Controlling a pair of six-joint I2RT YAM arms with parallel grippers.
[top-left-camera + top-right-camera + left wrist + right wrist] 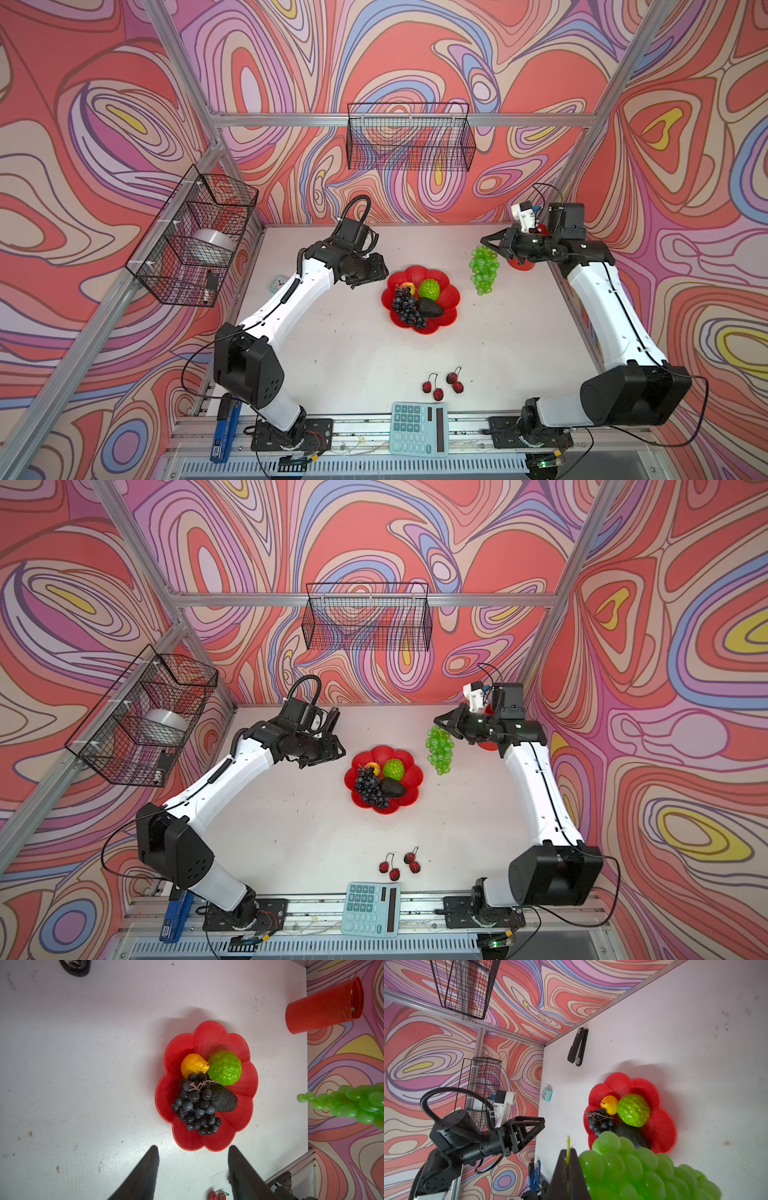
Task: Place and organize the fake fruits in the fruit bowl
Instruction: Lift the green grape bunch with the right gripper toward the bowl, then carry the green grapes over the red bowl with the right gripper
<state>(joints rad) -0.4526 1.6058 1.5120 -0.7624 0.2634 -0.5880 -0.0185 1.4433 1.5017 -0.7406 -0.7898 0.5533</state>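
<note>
The red scalloped fruit bowl sits mid-table. In it lie a dark purple grape bunch, a small yellow fruit, a bumpy lime-green ball and a dark avocado. My right gripper is shut on the stem of the green grape bunch, which hangs above the table right of the bowl. My left gripper hovers open and empty at the bowl's left. Red stemmed berries lie near the front.
A tall red cup stands at the back right under the right arm. A teal calculator lies at the front edge. A black stapler and small clock sit at the back left. Wire baskets hang on the walls.
</note>
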